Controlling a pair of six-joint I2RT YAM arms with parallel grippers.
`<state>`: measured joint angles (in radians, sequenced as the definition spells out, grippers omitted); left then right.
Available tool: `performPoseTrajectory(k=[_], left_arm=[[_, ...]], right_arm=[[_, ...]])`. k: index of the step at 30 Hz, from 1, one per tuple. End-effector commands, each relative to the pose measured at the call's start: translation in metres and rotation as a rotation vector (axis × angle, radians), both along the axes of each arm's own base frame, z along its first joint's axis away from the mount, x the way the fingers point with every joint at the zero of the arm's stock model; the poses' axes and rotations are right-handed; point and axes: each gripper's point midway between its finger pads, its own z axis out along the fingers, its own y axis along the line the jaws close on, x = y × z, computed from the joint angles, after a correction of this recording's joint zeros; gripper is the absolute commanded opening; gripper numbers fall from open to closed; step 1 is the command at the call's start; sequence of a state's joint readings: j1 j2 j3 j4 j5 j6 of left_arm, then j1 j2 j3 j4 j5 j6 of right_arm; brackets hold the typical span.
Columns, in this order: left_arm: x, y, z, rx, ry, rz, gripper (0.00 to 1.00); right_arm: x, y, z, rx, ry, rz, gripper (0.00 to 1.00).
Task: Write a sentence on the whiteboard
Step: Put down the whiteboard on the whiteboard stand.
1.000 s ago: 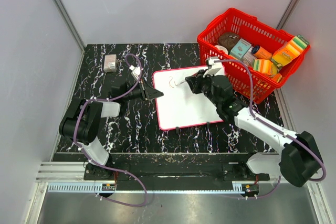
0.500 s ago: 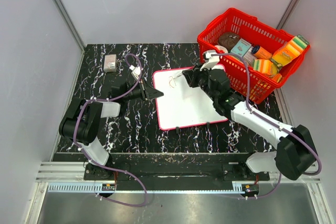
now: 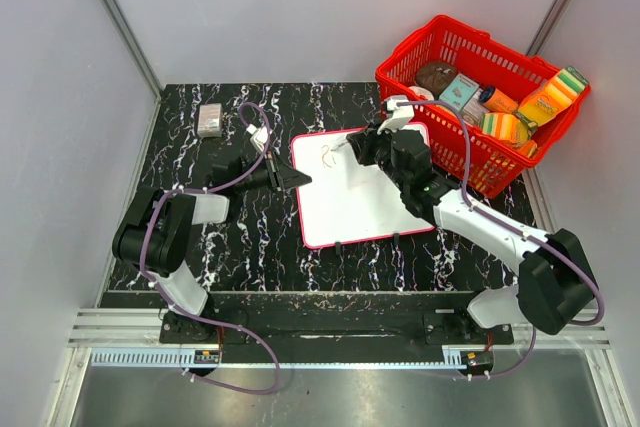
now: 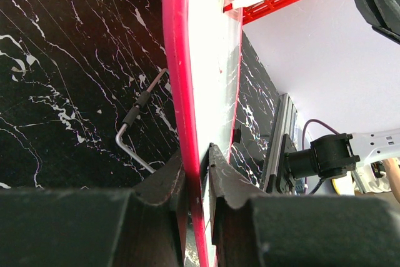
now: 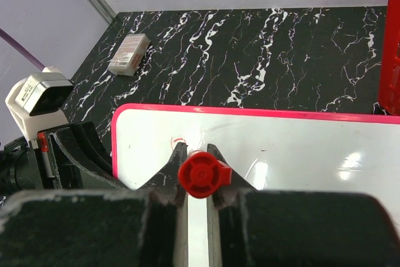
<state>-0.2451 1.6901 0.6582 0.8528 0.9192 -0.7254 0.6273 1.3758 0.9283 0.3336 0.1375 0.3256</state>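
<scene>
Left wrist view: left gripper (image 4: 197, 154) is pinching the whiteboard (image 4: 212, 60) by its left rim, jaws standing narrow. Further in, the right gripper (image 5: 196, 149) is clamping a marker (image 5: 201, 174), its tip meeting the board near the far left corner, beside the first red strokes of the sentence (image 3: 326, 155). The board is lying mid-table, its far right corner beside the basket (image 3: 408, 45).

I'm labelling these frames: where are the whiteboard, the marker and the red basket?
whiteboard (image 3: 350, 207): top external view, bare white surface.
marker (image 5: 201, 174): right wrist view, its red end cap.
red basket (image 3: 408, 44): top external view, far-left rim.
</scene>
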Motion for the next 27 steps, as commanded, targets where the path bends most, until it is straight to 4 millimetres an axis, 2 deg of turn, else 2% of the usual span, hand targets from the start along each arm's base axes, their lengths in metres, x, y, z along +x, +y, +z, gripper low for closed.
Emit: performPoseTrajectory(k=[1, 3, 4, 6, 7, 10, 15, 19, 27], left_arm=[[-0.002, -0.005, 0.011, 0.017, -0.124, -0.035, 0.0], [-0.002, -0.005, 0.011, 0.017, -0.124, -0.034, 0.0], [-0.002, -0.005, 0.011, 0.017, -0.124, -0.034, 0.0], [-0.002, -0.005, 0.011, 0.017, -0.124, -0.034, 0.0], [-0.002, -0.005, 0.011, 0.017, -0.124, -0.034, 0.0], [-0.002, -0.005, 0.011, 0.017, -0.124, -0.034, 0.0], [-0.002, -0.005, 0.01, 0.017, -0.122, -0.032, 0.0], [-0.002, -0.005, 0.01, 0.017, -0.122, -0.032, 0.0], [-0.002, -0.006, 0.01, 0.016, -0.12, -0.033, 0.0]], right_arm=[[0.009, -0.004, 0.014, 0.013, -0.035, -0.041, 0.0], [0.006, -0.006, 0.016, 0.025, -0.039, -0.042, 0.0], [0.003, -0.008, 0.025, 0.042, -0.056, -0.039, 0.0], [-0.002, -0.012, 0.03, 0.064, -0.06, -0.046, 0.0], [-0.005, -0.016, 0.041, 0.087, -0.082, -0.052, 0.0], [-0.01, -0.023, 0.048, 0.111, -0.1, -0.071, 0.0], [-0.007, -0.029, 0.04, 0.073, -0.092, -0.099, 0.0], [-0.004, -0.027, 0.032, 0.052, -0.074, -0.102, 0.0], [0.001, -0.021, 0.027, 0.04, -0.055, -0.09, 0.0]])
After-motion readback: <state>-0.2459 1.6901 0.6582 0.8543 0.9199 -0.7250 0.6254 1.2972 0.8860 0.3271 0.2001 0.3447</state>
